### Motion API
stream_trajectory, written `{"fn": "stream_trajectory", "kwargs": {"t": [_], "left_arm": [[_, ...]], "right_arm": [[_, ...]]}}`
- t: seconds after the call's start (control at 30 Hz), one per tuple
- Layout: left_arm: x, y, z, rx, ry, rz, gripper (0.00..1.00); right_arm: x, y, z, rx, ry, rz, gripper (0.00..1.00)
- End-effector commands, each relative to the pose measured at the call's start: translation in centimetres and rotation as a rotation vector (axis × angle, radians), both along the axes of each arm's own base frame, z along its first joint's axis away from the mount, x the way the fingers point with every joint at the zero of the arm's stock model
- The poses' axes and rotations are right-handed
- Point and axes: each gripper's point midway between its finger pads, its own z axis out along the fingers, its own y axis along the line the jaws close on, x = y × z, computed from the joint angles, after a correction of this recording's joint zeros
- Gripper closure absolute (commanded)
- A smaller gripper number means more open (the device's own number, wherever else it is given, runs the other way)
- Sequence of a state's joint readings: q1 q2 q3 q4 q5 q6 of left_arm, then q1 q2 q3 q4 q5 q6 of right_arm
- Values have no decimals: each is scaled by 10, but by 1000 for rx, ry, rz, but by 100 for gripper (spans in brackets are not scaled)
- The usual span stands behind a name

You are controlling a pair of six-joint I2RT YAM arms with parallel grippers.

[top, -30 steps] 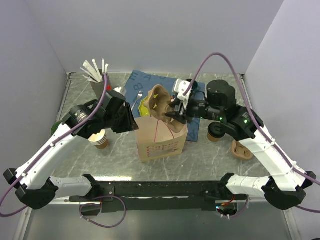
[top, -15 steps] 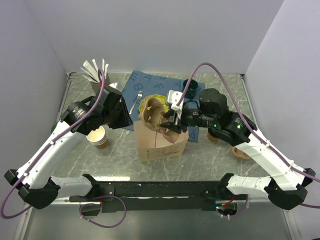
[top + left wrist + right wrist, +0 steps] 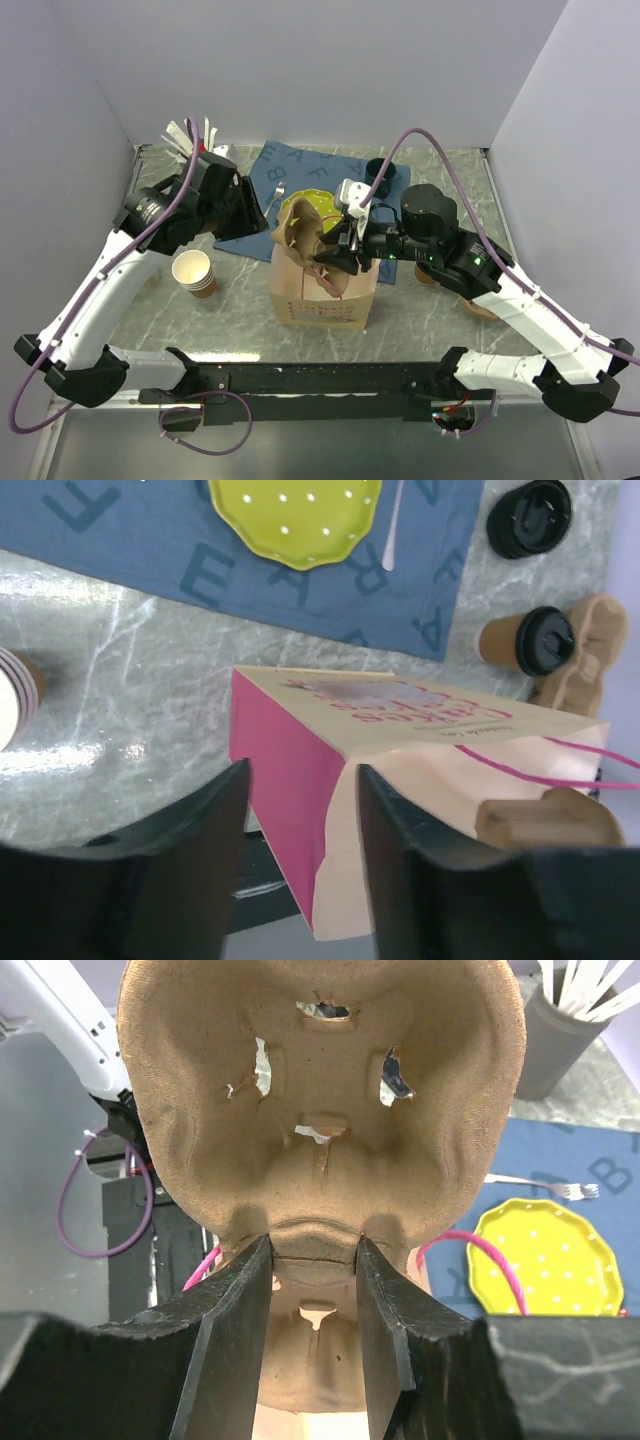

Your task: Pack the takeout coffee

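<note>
The takeout coffee [image 3: 528,640], a tan paper cup with a black lid, stands on the table right of the blue mat; in the top view my right arm mostly hides it. My right gripper [image 3: 335,255] is shut on the narrow middle of a brown pulp cup carrier [image 3: 320,1100] and holds it upright over the open mouth of the paper bag [image 3: 322,290]. In the right wrist view the gripper [image 3: 313,1260] pinches the carrier's middle bridge. My left gripper [image 3: 300,870] is open and empty, above and left of the bag [image 3: 400,780].
A second pulp carrier [image 3: 485,300] lies at the right. A dark mug [image 3: 380,168], a yellow plate [image 3: 295,515] and a fork [image 3: 393,525] sit on or by the blue mat [image 3: 310,165]. Stacked beige cups [image 3: 195,272] and a grey holder of white sticks [image 3: 195,150] stand at the left.
My right gripper has carried the carrier left and down onto the bag's mouth. My left gripper has drawn back up and left, away from the bag.
</note>
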State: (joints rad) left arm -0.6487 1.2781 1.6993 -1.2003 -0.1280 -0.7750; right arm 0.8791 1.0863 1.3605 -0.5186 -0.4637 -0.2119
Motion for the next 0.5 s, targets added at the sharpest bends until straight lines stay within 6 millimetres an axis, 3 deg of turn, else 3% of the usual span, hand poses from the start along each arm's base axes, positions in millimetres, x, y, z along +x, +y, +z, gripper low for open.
{"fn": "stream_trajectory", "kwargs": {"t": [0.0, 0.03, 0.17, 0.33, 0.47], "left_arm": [[-20, -10, 9, -96, 16, -77, 42], [-29, -21, 22, -185, -5, -137, 40], [-55, -47, 38, -392, -30, -286, 40], [-70, -57, 37, -514, 24, -309, 45], [-71, -59, 42, -541, 30, -311, 42]], "right_arm": [[-5, -3, 14, 65, -2, -18, 64], [-4, -4, 12, 60, -1, -24, 64], [0, -8, 11, 51, -11, -57, 64], [5, -8, 12, 71, -3, -91, 64], [6, -9, 10, 83, 3, -107, 64]]}}
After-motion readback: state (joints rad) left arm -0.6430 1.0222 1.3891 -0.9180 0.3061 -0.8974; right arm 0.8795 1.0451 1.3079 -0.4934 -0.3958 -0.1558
